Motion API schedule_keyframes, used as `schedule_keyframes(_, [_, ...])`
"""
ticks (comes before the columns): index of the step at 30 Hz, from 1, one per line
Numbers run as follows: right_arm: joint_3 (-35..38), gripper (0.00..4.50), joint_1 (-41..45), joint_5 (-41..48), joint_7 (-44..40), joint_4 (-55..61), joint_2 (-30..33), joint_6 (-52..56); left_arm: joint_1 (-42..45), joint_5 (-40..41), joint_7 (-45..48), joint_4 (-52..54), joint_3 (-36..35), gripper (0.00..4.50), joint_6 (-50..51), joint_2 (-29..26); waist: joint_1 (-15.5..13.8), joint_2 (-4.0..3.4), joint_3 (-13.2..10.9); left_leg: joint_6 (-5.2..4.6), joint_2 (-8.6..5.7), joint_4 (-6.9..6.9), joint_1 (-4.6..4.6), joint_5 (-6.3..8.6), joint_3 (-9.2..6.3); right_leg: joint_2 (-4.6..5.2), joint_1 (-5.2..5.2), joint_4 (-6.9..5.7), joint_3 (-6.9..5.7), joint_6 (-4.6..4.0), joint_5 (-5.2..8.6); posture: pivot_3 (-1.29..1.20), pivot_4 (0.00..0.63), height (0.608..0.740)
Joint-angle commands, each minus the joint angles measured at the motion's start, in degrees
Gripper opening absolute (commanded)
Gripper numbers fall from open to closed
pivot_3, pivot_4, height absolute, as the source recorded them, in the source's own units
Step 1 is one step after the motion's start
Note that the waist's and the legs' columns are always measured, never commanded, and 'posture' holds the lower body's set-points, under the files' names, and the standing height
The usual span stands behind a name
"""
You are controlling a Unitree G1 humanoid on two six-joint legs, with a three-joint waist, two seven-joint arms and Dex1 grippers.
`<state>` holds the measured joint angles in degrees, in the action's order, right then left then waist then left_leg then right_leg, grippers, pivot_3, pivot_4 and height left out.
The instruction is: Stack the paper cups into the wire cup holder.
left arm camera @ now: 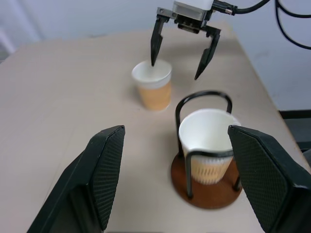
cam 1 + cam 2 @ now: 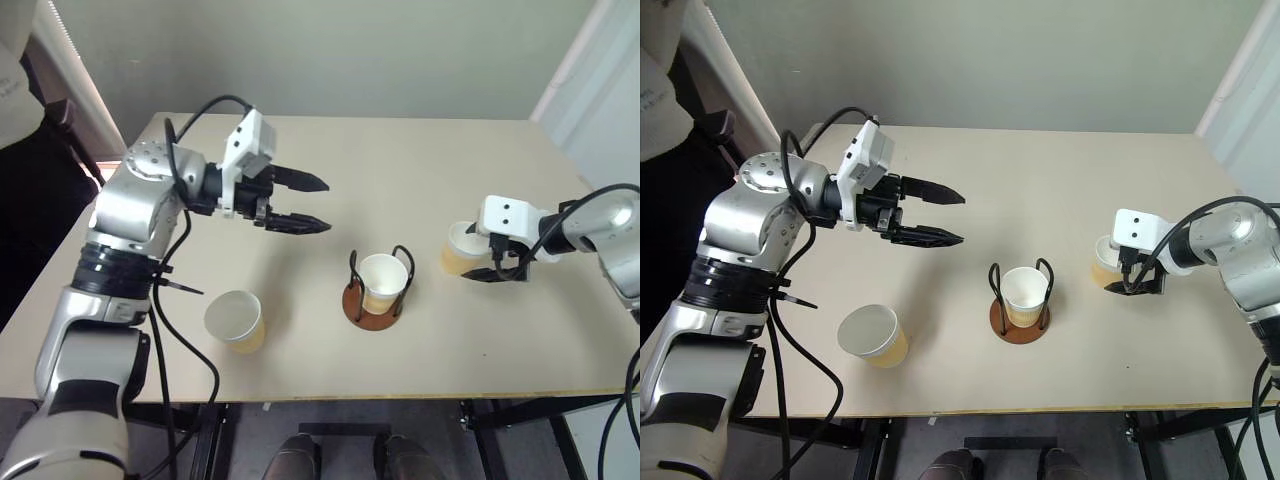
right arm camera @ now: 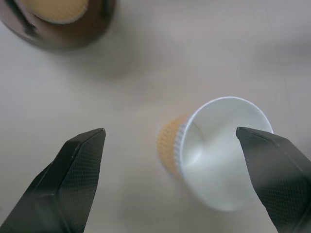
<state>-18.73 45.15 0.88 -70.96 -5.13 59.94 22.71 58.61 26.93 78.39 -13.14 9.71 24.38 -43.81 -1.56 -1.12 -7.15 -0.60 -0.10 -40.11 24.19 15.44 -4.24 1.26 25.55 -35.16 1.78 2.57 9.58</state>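
Observation:
The wire cup holder (image 2: 358, 305) stands at the table's middle front, one paper cup (image 2: 382, 275) upright inside its black loops. My left gripper (image 2: 326, 205) hovers open and empty above the table, up and left of the holder, pointing right. A second paper cup (image 2: 458, 250) stands upright to the right of the holder. My right gripper (image 1: 175, 71) is open over this cup, which sits between its fingers (image 3: 77, 165), closer to one finger. A third paper cup (image 2: 233, 317) stands near the front left edge.
The beige table (image 2: 420, 160) has bare room behind the holder. Its front edge (image 2: 400, 395) runs just past the front cup. A person (image 2: 15, 70) stands at the far left corner. Black cables loop off both arms.

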Motion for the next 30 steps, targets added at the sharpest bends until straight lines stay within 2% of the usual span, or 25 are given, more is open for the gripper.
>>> schedule_keyframes(1, [-1.2, 4.50, 2.4, -4.5, -0.5, -4.8, -1.1, -3.7, -0.5, -0.7, -0.1, 3.4, -2.2, 3.62, 0.8, -1.2, 0.0, 0.00, 0.0, 0.00, 0.00, 0.02, -0.02, 0.00, 0.00, 0.00, -0.01, 0.01, 0.00, 0.00, 0.00, 0.00, 0.150, 0.740])
schedule_keyframes(2, [-1.8, 4.12, 2.9, -5.8, -0.3, -6.8, -1.7, -5.0, -0.7, -0.9, 0.2, 3.7, -2.2, 3.65, 0.9, -1.4, 0.1, 0.00, 0.0, 0.00, 0.00, 0.04, -0.04, 0.00, 0.00, 0.00, -0.01, 0.00, 0.00, -0.01, 0.00, 0.00, 0.150, 0.740])
schedule_keyframes(4, [-2.2, 3.65, 3.8, -7.3, -0.7, -9.5, -2.7, -6.7, -0.9, -1.5, 1.4, 4.3, -1.9, 3.65, 0.6, -1.8, 0.1, 0.00, 0.0, 0.00, 0.00, 0.07, -0.05, 0.00, 0.00, 0.00, 0.00, 0.00, 0.00, -0.02, 0.00, 0.00, 0.150, 0.740])
schedule_keyframes(9, [-1.6, 1.88, 5.2, -8.3, -3.0, -11.9, -4.6, -8.0, -0.2, -3.2, 7.6, 3.1, -0.9, 3.65, -1.2, -3.9, 0.3, -0.01, 0.0, 0.01, 0.02, 0.14, -0.06, 0.00, 0.00, -0.01, 0.04, -0.01, 0.01, -0.07, 0.02, 0.00, 0.150, 0.740])
schedule_keyframes(14, [1.4, 0.17, 4.3, -4.5, -6.6, -3.2, -4.4, -3.9, 2.2, -5.7, 12.1, -0.8, -0.8, 3.65, -4.5, -5.0, 0.3, -0.01, 0.0, 0.01, 0.01, 0.17, -0.04, 0.00, -0.01, 0.00, 0.04, 0.03, 0.01, -0.10, 0.04, 0.00, 0.150, 0.740])
schedule_keyframes(15, [2.2, 0.05, 4.1, -3.4, -7.8, -0.5, -3.7, -2.3, 2.5, -6.1, 12.6, -1.4, -0.8, 3.65, -4.8, -5.1, 0.3, -0.02, 0.0, 0.01, 0.01, 0.17, -0.03, 0.00, -0.01, 0.00, 0.04, 0.04, 0.01, -0.11, 0.04, 0.00, 0.150, 0.740])
schedule_keyframes(23, [6.3, 0.05, 10.5, 3.9, -15.8, 14.2, 1.8, 8.1, 3.7, -7.2, 14.0, -4.3, -1.0, 3.65, -6.4, -4.5, 0.4, -0.03, 0.0, 0.00, 0.01, 0.20, 0.03, 0.02, -0.01, 0.00, 0.06, 0.14, 0.01, -0.19, 0.09, 0.00, 0.150, 0.740])
schedule_keyframes(27, [4.2, 0.05, 18.5, 7.7, -18.7, 22.5, -0.7, 12.7, 3.1, -6.1, 14.1, -2.7, 0.0, 3.65, -6.4, -3.5, 0.7, -0.07, 0.0, 0.02, 0.01, 0.34, 0.04, 0.00, -0.02, 0.00, 0.18, 0.07, 0.02, -0.26, 0.13, 0.00, 0.150, 0.740])
schedule_keyframes(30, [2.4, 0.05, 19.8, 9.0, -18.6, 26.4, -2.8, 15.0, 3.6, -6.1, 14.1, -3.0, 0.7, 3.65, -6.8, -3.0, 0.7, -0.06, 0.0, 0.04, 0.06, 0.39, 0.01, -0.01, -0.09, -0.03, 0.17, 0.07, -0.06, -0.38, 0.20, 0.00, 0.150, 0.740])
